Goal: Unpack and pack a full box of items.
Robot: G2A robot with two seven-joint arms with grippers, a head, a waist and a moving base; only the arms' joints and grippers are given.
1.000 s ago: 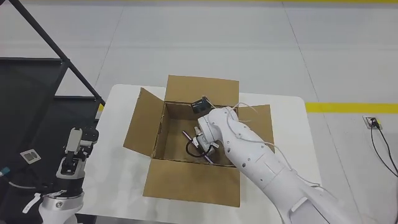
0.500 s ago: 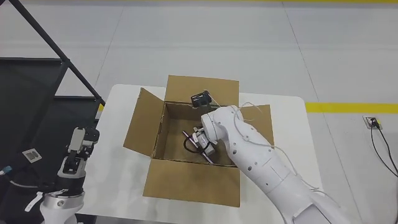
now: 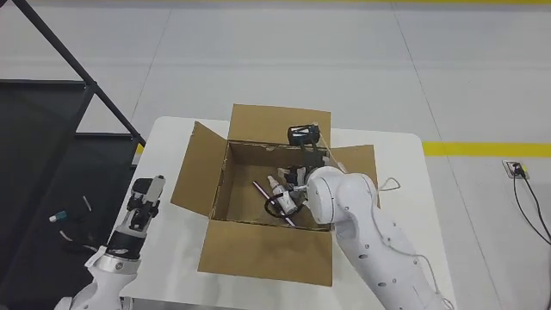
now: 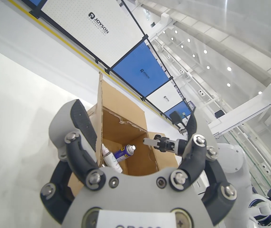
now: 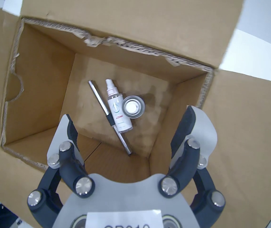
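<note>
The white counter (image 3: pixel 405 151) carries one open cardboard box (image 3: pixel 267 254) at its middle. All four flaps of the box are folded outward, and the corrugated top edge of one wall is ragged and torn.

In the top view, the right arm comes up from 5 o'clock, crosses the 3 o'clock side of the box and bends back over the opening. The left arm is low at 8 o'clock, at the counter's left edge and well apart from the box.

The right tool (image 3: pixel 306 133) hangs over the box opening, a little toward the 3 o'clock side. It is aimed down into the box, and its fingers (image 5: pixel 187 119) are spread wide apart and touch none of the items on the box floor. The left tool (image 3: pixel 146 194) is beside the 9 o'clock flap and is tilted up so that it looks across at the box. Its fingers (image 4: pixel 80 117) are also spread apart.

Three items lie close together on the floor of the box, near its middle. A slim silver rod with a dark grip (image 5: pixel 109 117) lies flat. A white spray bottle (image 5: pixel 117 110) lies flat alongside the rod. A small blue can with a white cap (image 5: pixel 133 107) touches the bottle's other side, so the bottle sits between the rod and the can. The can stands upright.
</note>
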